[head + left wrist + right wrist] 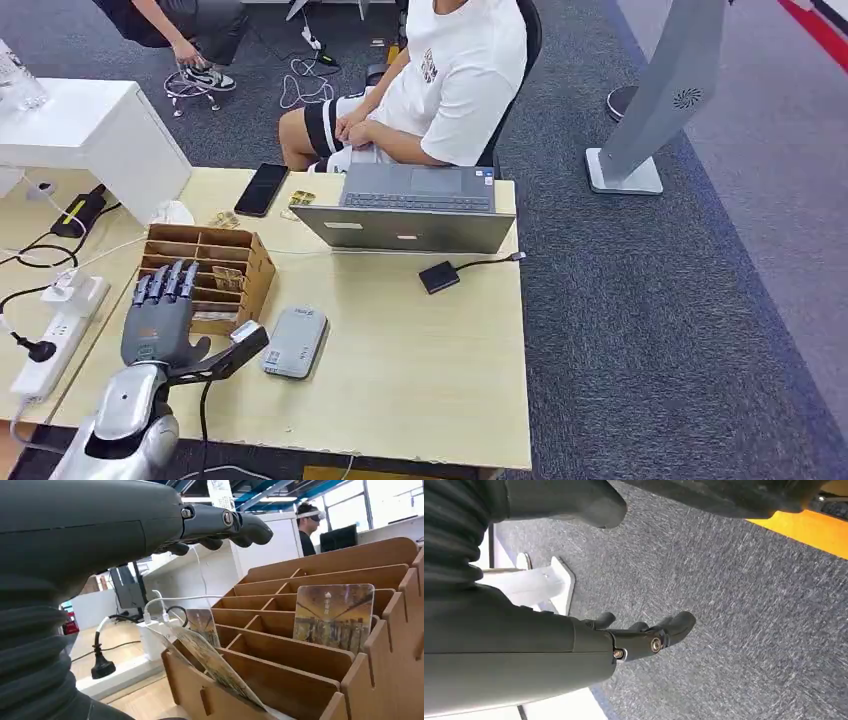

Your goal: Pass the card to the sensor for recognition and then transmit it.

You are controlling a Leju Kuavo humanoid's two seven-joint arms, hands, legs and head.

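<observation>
Left hand (160,312), grey and ribbed at the wrist, hovers at the lower left of the head view with its dark fingers (166,283) spread wide and straight, holding nothing, over the near edge of the rack (232,243). This rack is a slotted box of thin brown board with notched dividers, standing on the pale wood-grain bench (420,370). A card (334,617), glossy and round-cornered with a printed picture, stands upright in a slot in the left wrist view; other cards (212,662) lean in nearer slots. Just right of the rack lies the sensor (295,341), a flat grey rounded slab. Further right sit a grey laptop (415,208) and a small black square box (439,277). Right hand (644,635) hangs loosely open over speckled grey carpet (749,605).
</observation>
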